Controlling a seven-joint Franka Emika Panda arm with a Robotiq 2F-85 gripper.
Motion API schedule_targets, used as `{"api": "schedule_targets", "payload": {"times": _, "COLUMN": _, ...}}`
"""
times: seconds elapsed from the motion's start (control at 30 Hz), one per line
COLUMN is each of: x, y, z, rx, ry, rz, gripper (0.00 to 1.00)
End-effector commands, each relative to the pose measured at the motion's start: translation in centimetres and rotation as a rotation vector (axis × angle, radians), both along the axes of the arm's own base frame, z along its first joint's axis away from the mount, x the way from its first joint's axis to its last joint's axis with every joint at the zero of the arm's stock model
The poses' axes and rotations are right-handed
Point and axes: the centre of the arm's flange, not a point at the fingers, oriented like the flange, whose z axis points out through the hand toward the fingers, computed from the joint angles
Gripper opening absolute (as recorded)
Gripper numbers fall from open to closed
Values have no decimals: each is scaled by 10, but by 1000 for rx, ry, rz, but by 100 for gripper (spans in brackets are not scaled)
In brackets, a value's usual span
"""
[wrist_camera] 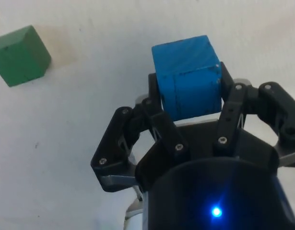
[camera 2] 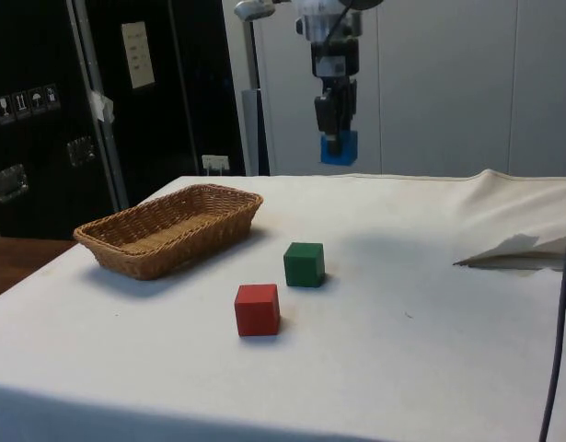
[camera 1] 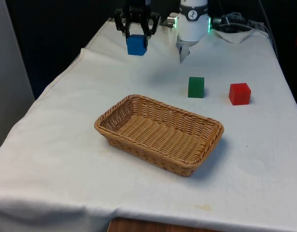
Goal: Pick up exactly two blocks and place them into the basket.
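— Any writing you can read from where you stand?

— Hardly. On the dark cabinets point(camera 2: 43, 138) beside my counter there is a pale sheet point(camera 2: 138, 54) with dark marks, too small for me to read.

— Nothing else?

— A small label point(camera 2: 25, 102) lower on the same cabinets carries pictogram signs; I cannot tell them apart.

— And on the blocks or the basket?

— I see no letters, numbers or brand marks on them.

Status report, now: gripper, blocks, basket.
Gripper shut on blue block, lifted above the table. Basket empty. Green block and red block on the cloth, apart. Nothing in the way.
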Motion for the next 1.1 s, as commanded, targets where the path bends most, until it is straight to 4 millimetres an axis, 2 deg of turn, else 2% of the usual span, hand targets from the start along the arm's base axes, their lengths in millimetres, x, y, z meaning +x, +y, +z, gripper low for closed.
{"api": "schedule_targets", "payload": {"times": 0.0, "x": 2, "y": 3, "z": 1, "rx": 12, "ry": 6, "rz": 6, "gripper": 3}}
{"api": "schedule_targets", "payload": {"times": 0.07, "x": 2, "y": 0, "z": 0, "rx": 0, "ry": 0, "rz": 3, "gripper": 3}}
{"api": "schedule_targets", "payload": {"times": 0.33, "x": 29, "y": 5, "z": 5, "rx": -2, "ry": -4, "rz": 31, "gripper": 3}}
{"api": "schedule_targets", "payload": {"times": 0.37, "x": 26, "y": 1, "z": 4, "rx": -13, "ry": -8, "rz": 28, "gripper": 3}}
{"api": "schedule_targets", "payload": {"times": 0.5, "x": 45, "y": 9, "z": 5, "rx": -10, "ry": -7, "rz": 36, "gripper": 3}}
{"api": "schedule_targets", "payload": {"times": 0.6, "x": 50, "y": 8, "z": 5, "rx": -26, "ry": -14, "rz": 33, "gripper": 3}}
{"api": "schedule_targets", "payload": {"times": 0.73, "x": 68, "y": 15, "z": 5, "rx": -24, "ry": -12, "rz": 41, "gripper": 3}}
{"api": "schedule_targets", "payload": {"times": 0.9, "x": 80, "y": 16, "z": 4, "rx": -43, "ry": -17, "rz": 42, "gripper": 3}}
{"api": "schedule_targets", "payload": {"times": 1.07, "x": 102, "y": 24, "z": 2, "rx": -42, "ry": -15, "rz": 48, "gripper": 3}}
